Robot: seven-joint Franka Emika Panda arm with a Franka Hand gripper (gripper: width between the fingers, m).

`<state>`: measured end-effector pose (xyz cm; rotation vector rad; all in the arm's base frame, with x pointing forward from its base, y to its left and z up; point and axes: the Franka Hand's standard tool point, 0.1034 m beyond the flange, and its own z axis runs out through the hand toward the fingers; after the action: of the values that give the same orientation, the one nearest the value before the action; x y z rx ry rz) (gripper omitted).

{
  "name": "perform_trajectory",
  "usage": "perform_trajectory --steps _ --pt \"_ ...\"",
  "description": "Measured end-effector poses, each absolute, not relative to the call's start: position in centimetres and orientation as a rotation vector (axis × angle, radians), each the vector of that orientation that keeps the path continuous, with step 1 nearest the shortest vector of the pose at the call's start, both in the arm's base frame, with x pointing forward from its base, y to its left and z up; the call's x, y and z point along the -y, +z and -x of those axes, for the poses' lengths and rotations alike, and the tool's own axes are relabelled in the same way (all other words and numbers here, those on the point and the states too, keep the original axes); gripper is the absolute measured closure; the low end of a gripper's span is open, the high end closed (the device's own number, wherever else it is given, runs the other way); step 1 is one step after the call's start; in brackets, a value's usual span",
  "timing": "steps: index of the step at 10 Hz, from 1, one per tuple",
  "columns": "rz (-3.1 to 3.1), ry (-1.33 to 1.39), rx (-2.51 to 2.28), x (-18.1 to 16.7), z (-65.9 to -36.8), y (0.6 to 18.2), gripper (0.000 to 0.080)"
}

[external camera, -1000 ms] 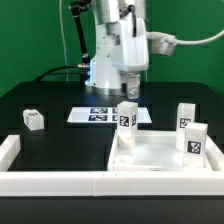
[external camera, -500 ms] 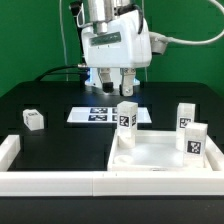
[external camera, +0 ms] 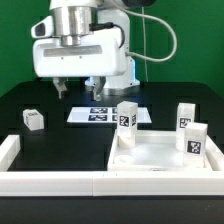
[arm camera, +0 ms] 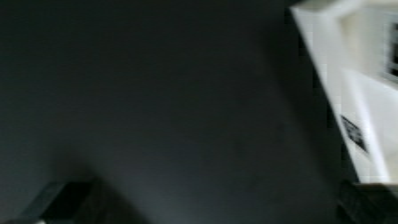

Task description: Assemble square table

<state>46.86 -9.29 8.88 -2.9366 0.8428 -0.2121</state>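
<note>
The square table's white slab [external camera: 160, 157] lies at the exterior view's right. Three tagged white legs stand upright at its corners: one at the back left [external camera: 127, 117], one at the back right [external camera: 186, 116] and one at the right [external camera: 196, 141]. A loose leg [external camera: 34, 118] lies on the black table at the left. My gripper [external camera: 80, 92] hangs open and empty above the table, between the loose leg and the slab. In the wrist view, the gripper [arm camera: 214, 212] shows dark fingertips [arm camera: 68, 202] over bare black table. A blurred white tagged part [arm camera: 349, 95] runs along one edge.
The marker board [external camera: 98, 114] lies flat behind the slab, under the arm. A long white U-shaped rail [external camera: 55, 182] runs along the front edge, with a short upright end [external camera: 8, 150] at the left. A green wall stands at the back.
My gripper has swung from above the back-left leg toward the exterior view's left and nearer the camera. Its jaws have stayed open. None of the parts has moved.
</note>
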Motion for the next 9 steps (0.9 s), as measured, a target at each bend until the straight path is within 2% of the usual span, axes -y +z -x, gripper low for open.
perform_trajectory --steps 2,6,9 --pt "3.080 -0.236 -0.474 12.8 -45.0 8.0 0.0151" --pt "3.158 -0.213 -0.021 13.2 -44.9 7.9 0.0151" --pt "3.146 -0.004 0.504 15.8 -41.6 5.5 0.0151"
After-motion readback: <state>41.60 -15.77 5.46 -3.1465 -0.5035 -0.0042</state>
